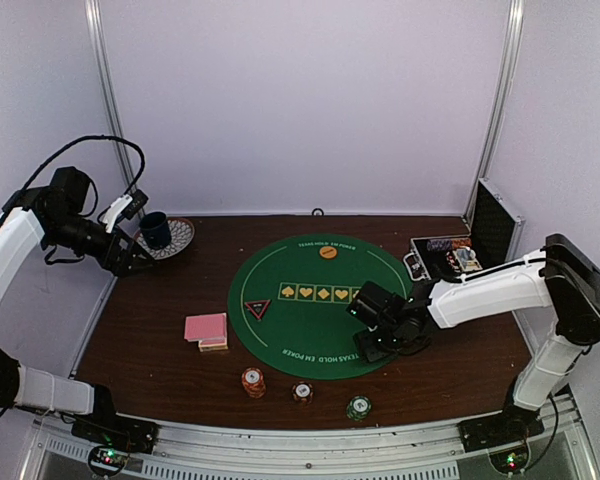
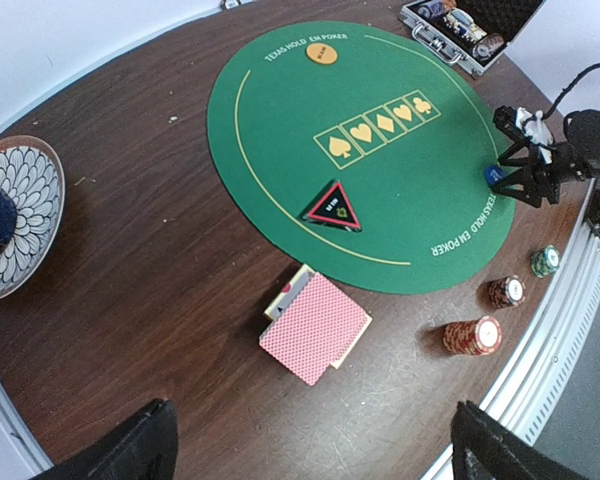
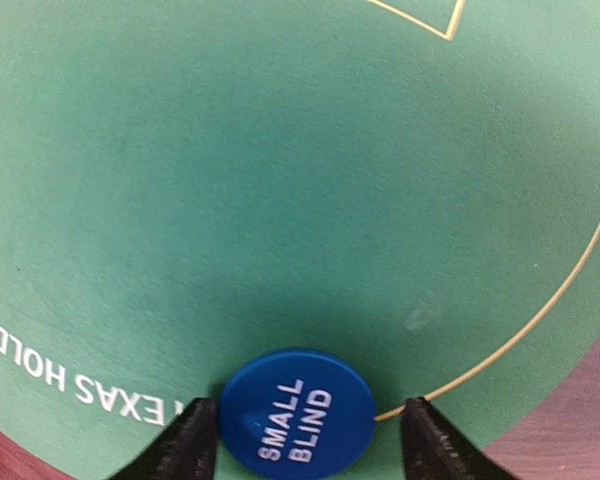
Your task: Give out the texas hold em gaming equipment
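Blue disc (image 3: pixel 296 415) reading SMALL BLIND, green mat (image 3: pixel 280 200) lettered TEXAS HOLD

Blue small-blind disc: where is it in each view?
Top external: not visible; the right claw hides that spot.
Left wrist: blue disc at the mat's right edge, beside that claw.
Right wrist: bottom centre, between the fingers.
Shared landmark: the mat's white TEXAS HOLD lettering.
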You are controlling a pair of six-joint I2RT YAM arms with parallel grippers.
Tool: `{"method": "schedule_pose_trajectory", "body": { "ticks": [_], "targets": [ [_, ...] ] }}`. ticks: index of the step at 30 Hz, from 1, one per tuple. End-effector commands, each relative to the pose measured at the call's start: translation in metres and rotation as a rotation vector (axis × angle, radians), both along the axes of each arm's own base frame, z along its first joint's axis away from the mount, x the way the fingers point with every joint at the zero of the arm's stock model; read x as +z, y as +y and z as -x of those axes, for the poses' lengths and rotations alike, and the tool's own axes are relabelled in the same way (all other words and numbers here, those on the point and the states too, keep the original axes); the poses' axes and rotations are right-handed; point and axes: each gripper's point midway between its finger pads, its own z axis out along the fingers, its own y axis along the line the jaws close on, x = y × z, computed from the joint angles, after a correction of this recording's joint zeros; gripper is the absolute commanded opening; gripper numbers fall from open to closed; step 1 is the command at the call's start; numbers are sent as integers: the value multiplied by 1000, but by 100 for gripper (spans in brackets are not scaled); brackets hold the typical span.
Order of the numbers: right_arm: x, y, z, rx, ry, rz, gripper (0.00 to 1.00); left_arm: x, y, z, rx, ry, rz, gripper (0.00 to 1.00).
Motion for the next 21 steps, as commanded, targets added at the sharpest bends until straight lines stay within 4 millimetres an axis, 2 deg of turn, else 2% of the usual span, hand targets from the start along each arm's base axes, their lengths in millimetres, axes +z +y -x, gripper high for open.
{"method": "schedule_pose_trajectory", "body": {
  "ticks": [1,5,8,14,17,21],
  "targets": [
    [8,-17,4,12,9,64,69,11,-5,0,-21,-22,22,98],
    [38,-8,5,70,-8,64,84,12,-6,3,-35,-13,19,98],
    [62,-3,16,122,-8,56,87,13,-6,3,-40,-3,20,98],
    [87,9,70,220,40,12,82,16,-7,6,-52,-5,21,98],
    [89,17,96,241,54,-3,81,16,-8,9,-59,2,24,98],
    [65,27,123,266,111,5,82,11,-8,10,-62,17,25,98]
  ]
}}
